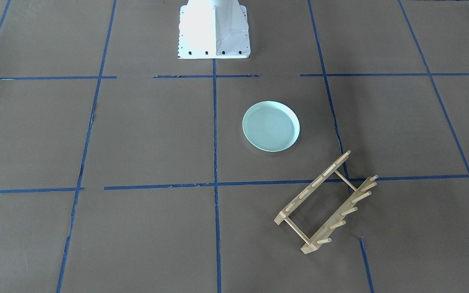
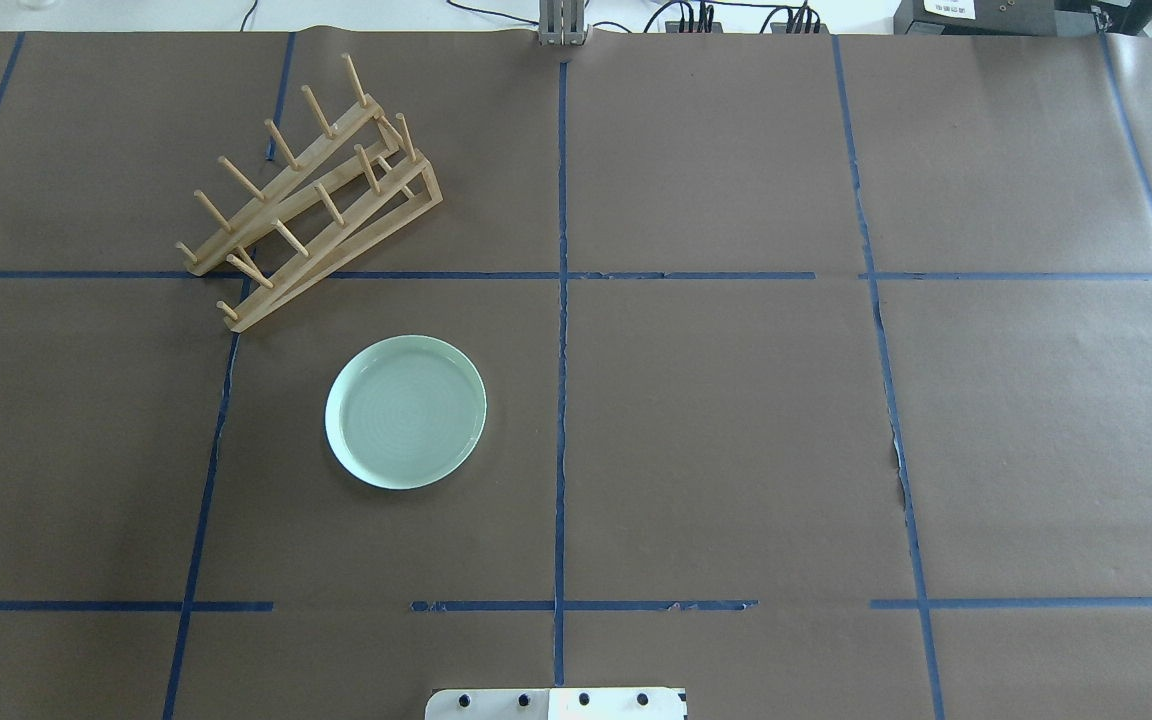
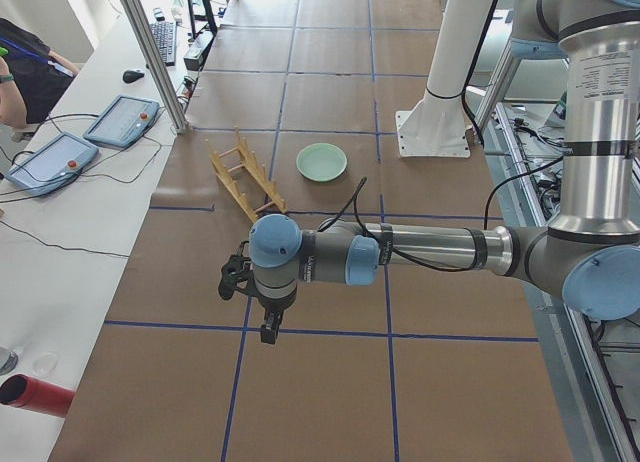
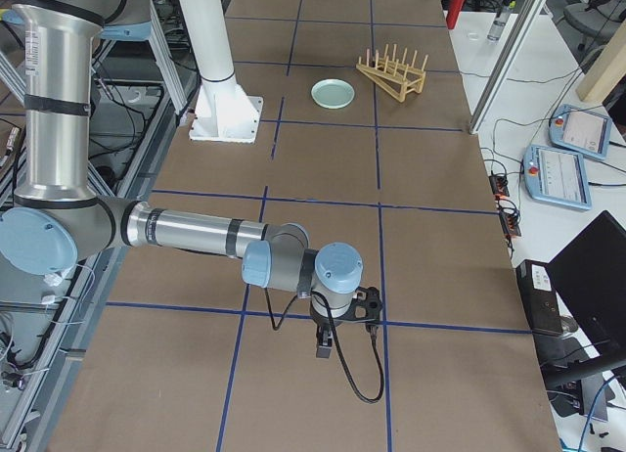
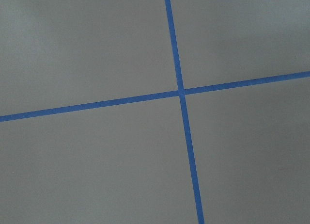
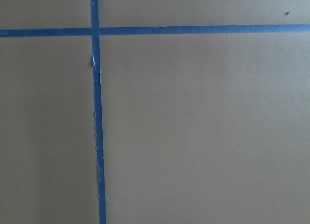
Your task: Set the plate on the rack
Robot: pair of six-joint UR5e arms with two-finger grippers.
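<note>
The pale mint-green plate (image 2: 406,412) lies flat on the brown paper, left of the table's middle; it also shows in the front-facing view (image 1: 271,126). The wooden rack (image 2: 336,250) stands apart from it, further out and to the left, set at an angle, with nothing in it (image 1: 312,186). My left gripper (image 3: 270,332) hangs over the table's left end, far from both. My right gripper (image 4: 323,352) hangs over the right end. Both show only in the side views, so I cannot tell if they are open or shut. The wrist views show only paper and blue tape.
Blue tape lines divide the brown paper into squares. The robot's white base (image 1: 214,32) stands at the near middle edge. Tablets (image 3: 120,120) and cables lie on the side bench beyond the table's far edge. A red cylinder (image 3: 40,395) lies at the left end.
</note>
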